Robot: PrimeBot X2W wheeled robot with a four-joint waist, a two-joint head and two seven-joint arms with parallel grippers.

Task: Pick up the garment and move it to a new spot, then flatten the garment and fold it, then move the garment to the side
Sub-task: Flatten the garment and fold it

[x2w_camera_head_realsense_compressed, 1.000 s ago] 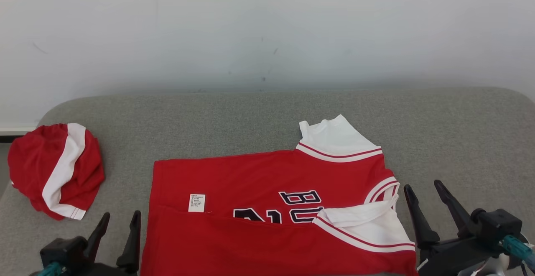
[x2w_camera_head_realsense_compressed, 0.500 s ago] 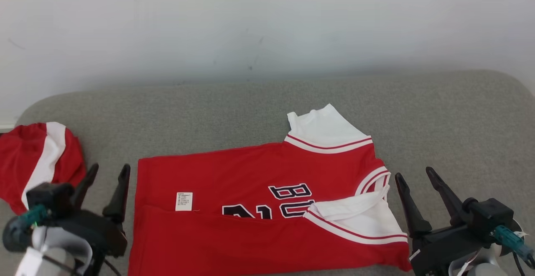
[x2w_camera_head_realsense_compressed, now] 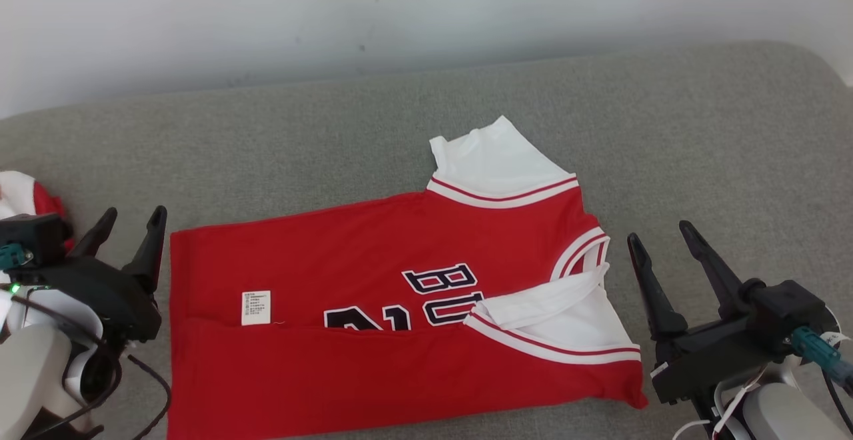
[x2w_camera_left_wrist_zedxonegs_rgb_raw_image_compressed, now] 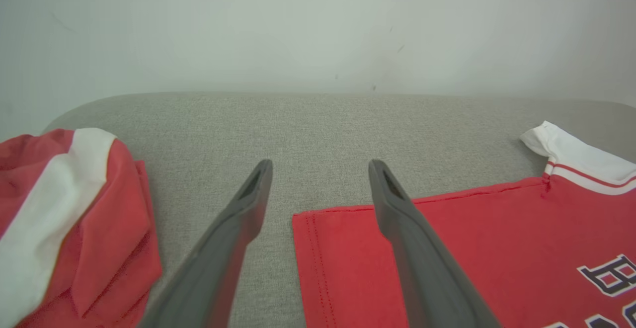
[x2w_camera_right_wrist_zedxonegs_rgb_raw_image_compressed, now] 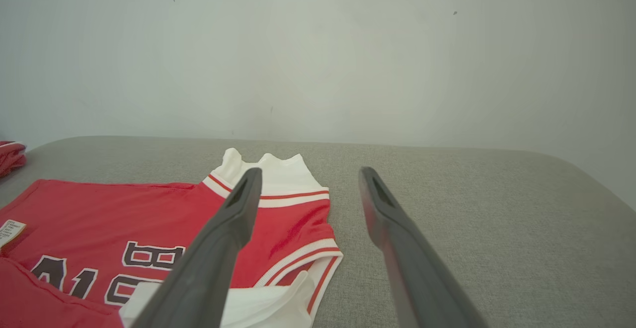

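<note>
The garment [x2w_camera_head_realsense_compressed: 373, 273] is a red jersey with white sleeves and dark lettering, lying flat on the grey cushion, its near long edge folded over the body. It appears again in the left wrist view as the garment [x2w_camera_left_wrist_zedxonegs_rgb_raw_image_compressed: 472, 248] and in the right wrist view as the garment [x2w_camera_right_wrist_zedxonegs_rgb_raw_image_compressed: 99, 223]. My left gripper [x2w_camera_head_realsense_compressed: 130, 219] stands open just left of the hem, empty; its own camera shows the left gripper [x2w_camera_left_wrist_zedxonegs_rgb_raw_image_compressed: 320, 166] beside the hem corner. My right gripper [x2w_camera_head_realsense_compressed: 660, 233] is open beside the collar end, holding nothing; the right gripper [x2w_camera_right_wrist_zedxonegs_rgb_raw_image_compressed: 307, 175] points past the far sleeve.
A second red and white garment [x2w_camera_head_realsense_compressed: 26, 197] lies bunched at the cushion's far left, seen larger as that bundle [x2w_camera_left_wrist_zedxonegs_rgb_raw_image_compressed: 64, 218] in the left wrist view. The grey cushion [x2w_camera_head_realsense_compressed: 700, 127] ends at a pale wall [x2w_camera_head_realsense_compressed: 426, 7] behind. Bare cushion stretches right of the jersey.
The head camera has tilted down and turned, so the whole scene sits higher and further left. My left gripper has moved beside the hem. Both stay open and the jersey lies unchanged.
</note>
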